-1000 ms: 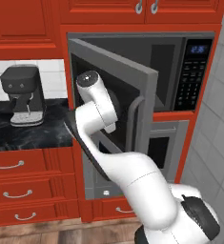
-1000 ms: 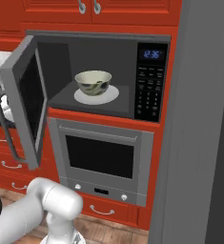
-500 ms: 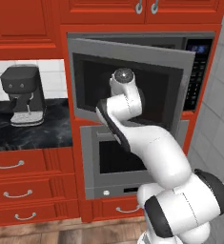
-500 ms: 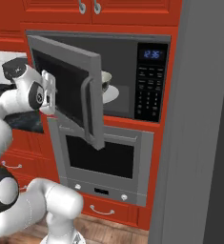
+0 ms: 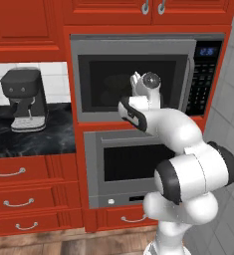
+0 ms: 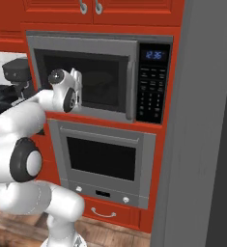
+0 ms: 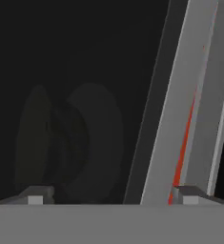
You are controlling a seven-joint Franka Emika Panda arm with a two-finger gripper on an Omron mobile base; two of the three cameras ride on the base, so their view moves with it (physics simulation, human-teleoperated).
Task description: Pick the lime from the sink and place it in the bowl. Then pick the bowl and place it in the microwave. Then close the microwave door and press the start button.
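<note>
Pincer [image 7: 111, 198] — tips spread wide, nothing between them; only the two tip ends show at the bottom of the hand view, close against the door glass. In the base views the hand [image 5: 138, 89] is pressed up to the door [image 5: 133, 82], its fingers hidden behind the wrist there.

Door sits flush with the microwave [image 6: 100, 77] front, apparently shut. Hand view: steel frame edge of the door runs as a tilted band on the right, with a thin red sliver of cabinet beside it.

Bowl [image 7: 70, 143] — seen only through the dark glass, a dim rounded shape on a faint disc; outline hard to make out. Lime cannot be made out behind the glass.

Keypad [image 6: 151, 89] with blue display, right of the door, untouched by the hand.

Beyond, left: coffee machine [image 5: 24, 99] on black counter [image 5: 44, 137]. Oven [image 6: 103, 159] below microwave, partly covered by the arm in the left base view.
</note>
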